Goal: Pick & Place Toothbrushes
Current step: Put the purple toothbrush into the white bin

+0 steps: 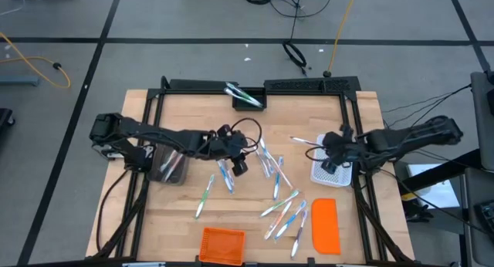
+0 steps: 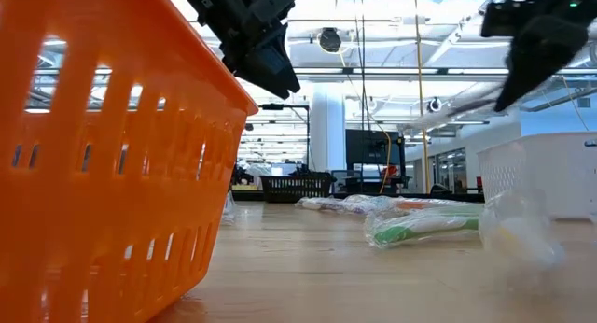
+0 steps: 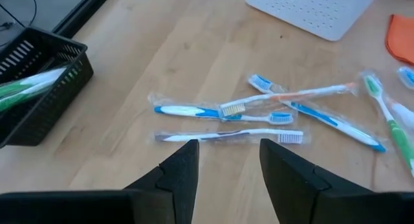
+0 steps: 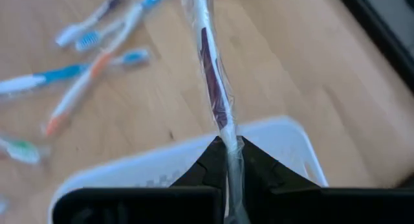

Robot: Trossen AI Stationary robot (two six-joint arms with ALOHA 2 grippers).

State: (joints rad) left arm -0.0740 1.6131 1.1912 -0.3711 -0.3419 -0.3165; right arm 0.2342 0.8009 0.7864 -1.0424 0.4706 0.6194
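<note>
Now R tool (image 4: 228, 160) pinching wrapped toothbrush (image 4: 210, 68) over white basket (image 4: 294, 143).

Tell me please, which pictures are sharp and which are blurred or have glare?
High view: sharp and evenly lit. Low view: the orange basket close to the lens is soft; ceiling lights behind are bright. Left wrist view: the toothbrushes are clear. Right wrist view: the wrapped toothbrush in the right gripper is fairly clear, those behind blurred.

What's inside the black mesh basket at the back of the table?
The black mesh basket holds wrapped toothbrushes with green and white handles, one end poking over the rim. How many lie inside cannot be told; the basket wall hides the rest.
</note>
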